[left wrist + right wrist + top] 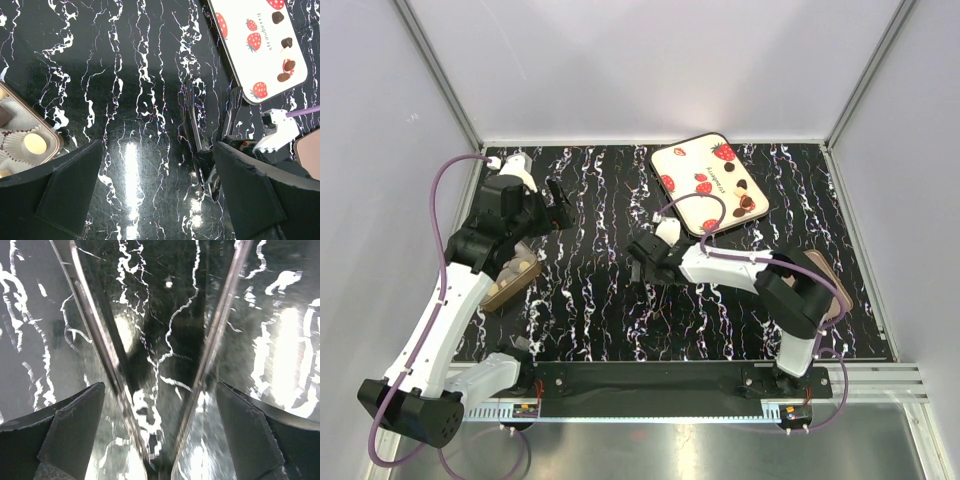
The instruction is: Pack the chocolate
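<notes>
Both spread wide: left fingers (pixel 70 185) above worktop (pixel 590 300) beside box (pixel 56 142) holding white chocolate (pixel 35 143), right fingers (pixel 70 430) flanking parted tweezers (pixel 97 330) near strawberry tray (pixel 685 160).

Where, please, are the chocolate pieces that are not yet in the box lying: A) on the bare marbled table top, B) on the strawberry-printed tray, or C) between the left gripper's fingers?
B: the top view shows the dark chocolate pieces resting on the strawberry-printed tray at the back of the table, and the left wrist view shows them there too.
</notes>
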Motion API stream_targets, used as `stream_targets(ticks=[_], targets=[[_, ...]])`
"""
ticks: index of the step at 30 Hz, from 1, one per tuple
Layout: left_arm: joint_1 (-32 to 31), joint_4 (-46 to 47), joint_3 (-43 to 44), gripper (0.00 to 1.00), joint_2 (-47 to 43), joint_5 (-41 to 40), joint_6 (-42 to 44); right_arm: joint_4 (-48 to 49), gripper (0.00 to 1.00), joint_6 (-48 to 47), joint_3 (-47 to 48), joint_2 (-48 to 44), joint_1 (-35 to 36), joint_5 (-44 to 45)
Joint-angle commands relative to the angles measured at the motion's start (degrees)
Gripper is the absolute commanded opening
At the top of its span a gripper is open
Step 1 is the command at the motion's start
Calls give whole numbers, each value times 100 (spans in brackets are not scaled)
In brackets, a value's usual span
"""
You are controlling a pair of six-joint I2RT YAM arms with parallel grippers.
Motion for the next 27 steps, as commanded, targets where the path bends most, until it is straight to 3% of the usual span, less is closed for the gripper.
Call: stream_targets(ticks=[1, 5, 9, 10, 16, 21, 27], targets=[[36, 290, 133, 99, -36, 112, 77, -632, 100, 5, 479, -691, 12, 277], [36, 325, 1, 99, -62, 121, 86, -1346, 98, -83, 901, -1245, -286, 322], [36, 553, -349, 99, -246, 332, 60, -1716, 80, -83, 806, -1817, -1146, 278], [36, 580, -403, 99, -273, 349, 42, -1812, 71, -83, 761, -1966, -1609, 226], [36, 765, -720, 99, -335, 683, -89, -2339, 54, 128, 612, -1959, -3247, -521], [36, 879, -817, 99, -370, 947, -204, -2473, 48, 399, 366, -1642, -4476, -759], [36, 809, -834, 99, -396, 1009, -178, -2253, 46, 734, -109, -1370, -5278, -864]])
